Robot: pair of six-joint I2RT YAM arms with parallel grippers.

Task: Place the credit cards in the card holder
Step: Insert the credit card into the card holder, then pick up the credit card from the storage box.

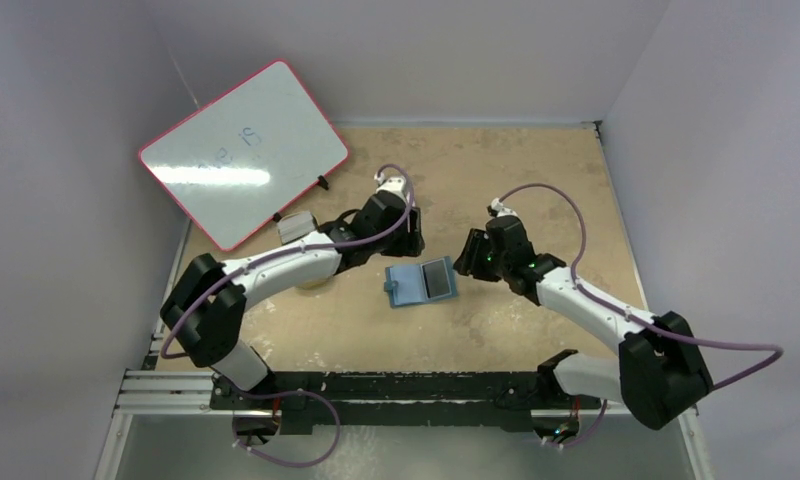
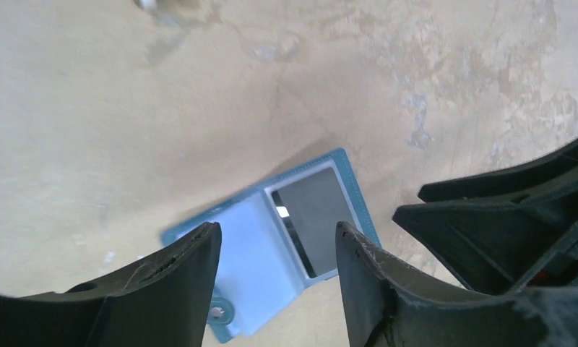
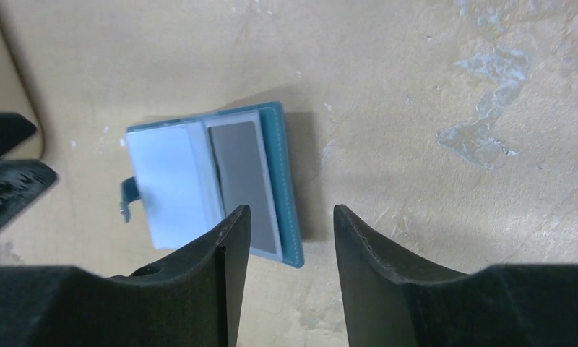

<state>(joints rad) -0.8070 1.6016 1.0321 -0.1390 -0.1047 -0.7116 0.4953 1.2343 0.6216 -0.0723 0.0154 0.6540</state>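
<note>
Two arms reach over the table (image 1: pixel 536 170); far left sits a whiteboard (image 1: pixel 244 152), seen only from above; the left gripper (image 2: pixel 277 233) hangs with its fingers apart and nothing between them; beneath it the card holder (image 2: pixel 253 253) lies open and flat mid-table, a grey credit card (image 2: pixel 316 220) tucked in its right half; the snap tab (image 2: pixel 217 312) shows clearest in the right wrist view; the right gripper (image 3: pixel 290 213) is spread too, empty, just right of the holder; only the overhead view shows both grippers flanking it.
</note>
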